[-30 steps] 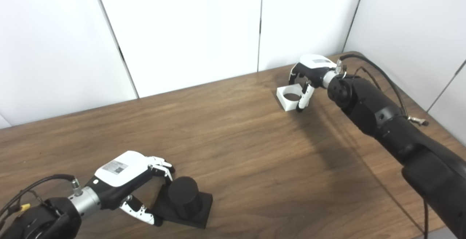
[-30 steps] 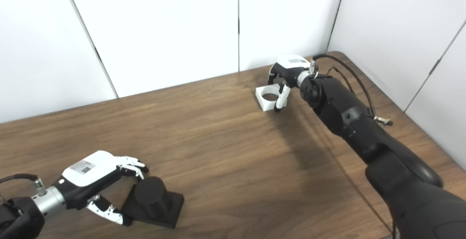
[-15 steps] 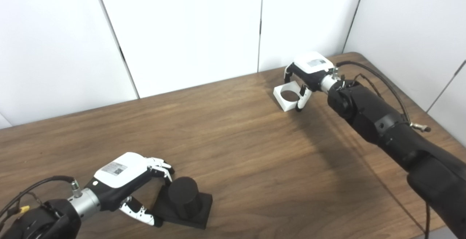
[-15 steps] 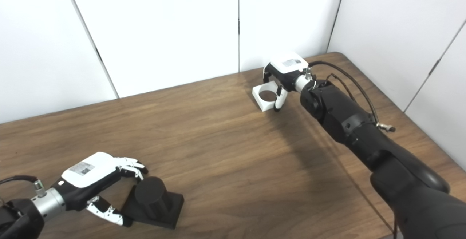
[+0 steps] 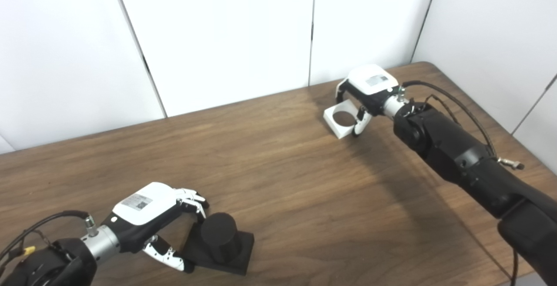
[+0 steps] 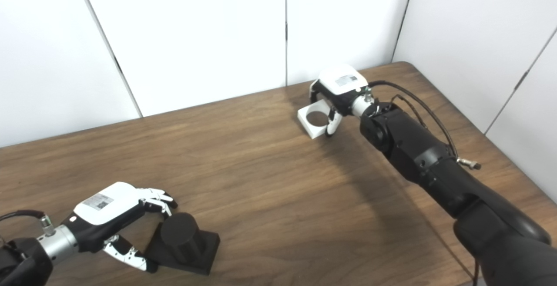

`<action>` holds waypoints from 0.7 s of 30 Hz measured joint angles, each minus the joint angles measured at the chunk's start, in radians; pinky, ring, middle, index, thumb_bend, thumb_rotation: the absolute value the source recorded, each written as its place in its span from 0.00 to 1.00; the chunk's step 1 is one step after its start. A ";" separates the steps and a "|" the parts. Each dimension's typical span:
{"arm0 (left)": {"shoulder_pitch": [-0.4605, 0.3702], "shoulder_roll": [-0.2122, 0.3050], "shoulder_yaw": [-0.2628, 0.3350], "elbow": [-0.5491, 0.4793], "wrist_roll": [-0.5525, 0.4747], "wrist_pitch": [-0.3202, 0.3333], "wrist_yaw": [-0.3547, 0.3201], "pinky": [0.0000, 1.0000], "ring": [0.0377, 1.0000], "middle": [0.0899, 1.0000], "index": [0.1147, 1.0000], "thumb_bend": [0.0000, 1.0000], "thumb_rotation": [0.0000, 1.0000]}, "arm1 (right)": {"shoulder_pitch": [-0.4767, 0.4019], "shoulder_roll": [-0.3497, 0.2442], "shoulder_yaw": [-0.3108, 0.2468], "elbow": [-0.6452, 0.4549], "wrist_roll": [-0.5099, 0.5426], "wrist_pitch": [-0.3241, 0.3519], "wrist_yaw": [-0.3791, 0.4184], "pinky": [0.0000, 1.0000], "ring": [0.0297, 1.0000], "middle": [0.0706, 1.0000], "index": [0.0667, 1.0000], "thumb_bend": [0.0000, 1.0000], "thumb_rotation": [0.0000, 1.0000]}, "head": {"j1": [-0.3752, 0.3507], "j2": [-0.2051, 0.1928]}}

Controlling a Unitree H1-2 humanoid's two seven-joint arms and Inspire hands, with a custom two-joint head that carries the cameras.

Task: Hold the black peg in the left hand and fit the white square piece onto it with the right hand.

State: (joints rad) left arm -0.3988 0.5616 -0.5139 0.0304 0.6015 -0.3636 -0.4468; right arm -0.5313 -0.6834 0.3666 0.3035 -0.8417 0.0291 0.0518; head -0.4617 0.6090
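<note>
The black peg (image 5: 219, 237), a short cylinder on a square base, stands on the table at the near left. My left hand (image 5: 145, 211) is closed around the base, with fingers (image 5: 194, 200) at its far edge and the thumb (image 5: 169, 257) at its near corner. The white square piece (image 5: 340, 120) with a round hole is at the far right, tilted so the hole faces me. My right hand (image 5: 369, 86) is shut on it, gripping its right side between fingers and thumb. It also shows in the right eye view (image 6: 314, 120).
The wooden table (image 5: 287, 190) runs to white wall panels behind and on the right. Its rounded far right corner (image 5: 428, 65) lies just beyond the right hand. The right arm (image 5: 461, 159) stretches across the table's right side.
My right hand has carried the white piece a little to the left and tipped it up toward me. My left hand has stayed in place by the peg's base.
</note>
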 measured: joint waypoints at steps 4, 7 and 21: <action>-0.001 -0.001 0.000 0.001 0.000 -0.006 0.000 0.75 0.85 0.78 0.42 0.52 0.06 | 0.000 -0.001 -0.011 -0.105 -0.001 -0.011 0.039 0.63 0.75 0.73 0.44 0.52 0.13 | 0.008 0.006; -0.002 -0.002 0.000 0.002 0.001 -0.006 0.000 0.74 0.86 0.78 0.42 0.52 0.06 | -0.004 0.000 -0.020 -0.145 0.002 -0.027 0.069 0.61 0.73 0.72 0.44 0.52 0.13 | 0.018 0.012; -0.006 -0.005 -0.003 -0.002 0.001 0.015 -0.008 0.78 0.88 0.80 0.42 0.52 0.06 | 0.003 0.052 -0.053 -0.324 0.047 -0.040 0.204 0.59 0.71 0.70 0.44 0.52 0.13 | 0.072 0.048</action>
State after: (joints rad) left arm -0.4046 0.5568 -0.5171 0.0280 0.6026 -0.3482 -0.4550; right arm -0.5282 -0.6310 0.3135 -0.0206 -0.7951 -0.0108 0.2555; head -0.3896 0.6565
